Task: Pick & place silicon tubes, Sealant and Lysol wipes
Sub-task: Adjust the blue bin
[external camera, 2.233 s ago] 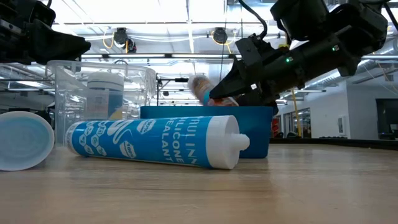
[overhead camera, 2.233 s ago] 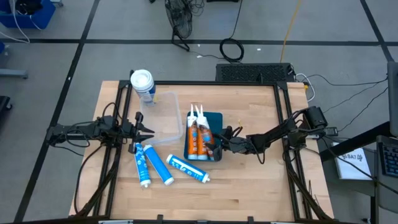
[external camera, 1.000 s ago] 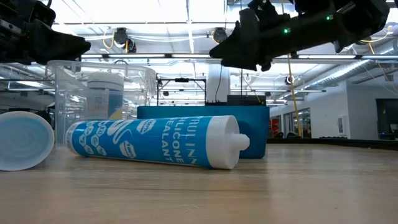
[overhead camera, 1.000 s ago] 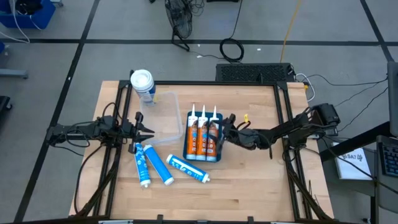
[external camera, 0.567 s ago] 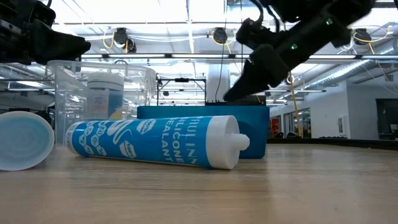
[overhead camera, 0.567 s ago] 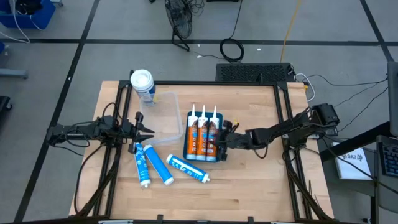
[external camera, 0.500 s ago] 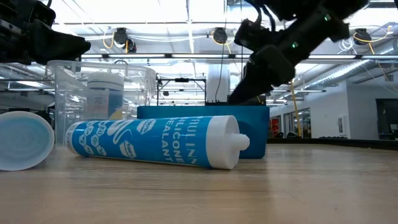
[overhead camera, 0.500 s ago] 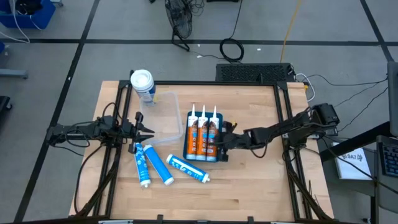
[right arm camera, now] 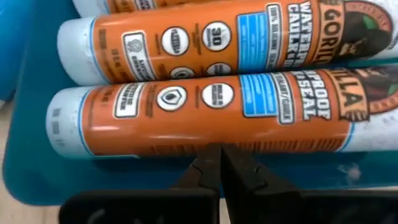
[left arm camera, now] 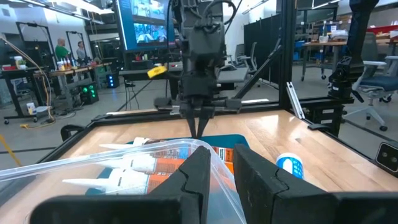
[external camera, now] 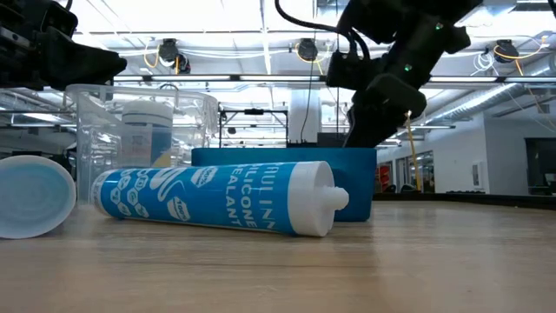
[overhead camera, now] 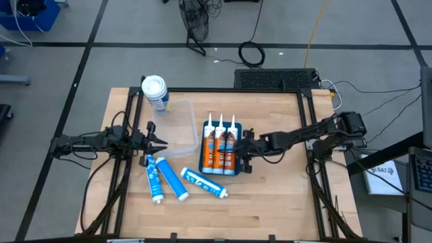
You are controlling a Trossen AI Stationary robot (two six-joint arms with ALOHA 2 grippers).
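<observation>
Three orange sealant tubes [overhead camera: 219, 150] lie side by side in a blue tray [external camera: 287, 158]. Three blue-and-white silicone tubes [overhead camera: 174, 182] lie on the table near the front. The Lysol wipes canister [overhead camera: 154, 90] stands upright at the far left corner. My right gripper [overhead camera: 241, 159] is shut and points steeply down at the tray's right side, its tips [right arm camera: 219, 155] beside the rightmost sealant tube [right arm camera: 205, 118]. My left gripper [overhead camera: 163, 143] waits slightly open and level at the left, by a clear container [overhead camera: 177, 128]. My right gripper's shut fingertips [right arm camera: 211, 159] stand against the long side of the rightmost sealant tube [right arm camera: 214, 140], near the middle of its length, coming from above. Whether they touch the tube or the tray floor, I cannot tell.
The clear container's rim [left arm camera: 205, 149] lies just ahead of my left fingers. A black frame [overhead camera: 307, 128] edges the table. Bare wood shows to the right of the tray and along the front edge.
My right gripper has shut and tipped from nearly level at the middle of the tray's right side to pointing steeply down, shifting a little to the right over the rightmost sealant tube. It has laid the rightmost sealant tube in the tray; the blue-and-white tubes have stayed where they were.
</observation>
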